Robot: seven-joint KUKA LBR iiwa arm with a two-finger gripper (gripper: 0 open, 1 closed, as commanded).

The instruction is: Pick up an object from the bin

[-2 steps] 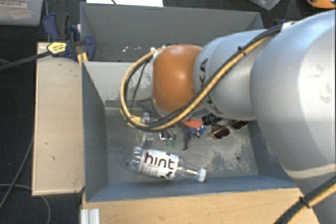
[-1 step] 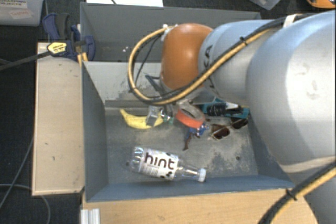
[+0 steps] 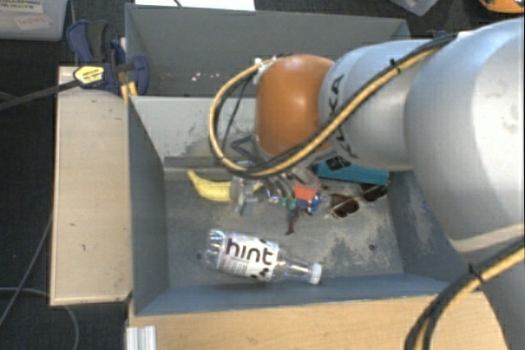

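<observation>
My gripper [image 3: 248,196] reaches down at the middle of the bin, just right of a yellow banana [image 3: 208,187] that lies by the back left of the floor. Close on its right sits a small cluster with an orange-red piece [image 3: 306,194] and a dark thin piece [image 3: 291,220]. In front of the gripper, a clear plastic bottle [image 3: 253,257] labelled "hint" lies on its side, white cap pointing right. Nothing shows between the gripper's parts.
A teal flat thing [image 3: 354,173] lies at the back right, partly under the arm. Brown-lensed sunglasses [image 3: 353,205] rest in front of it. The arm with its orange cover and yellow cable hides much of the bin's back and right side.
</observation>
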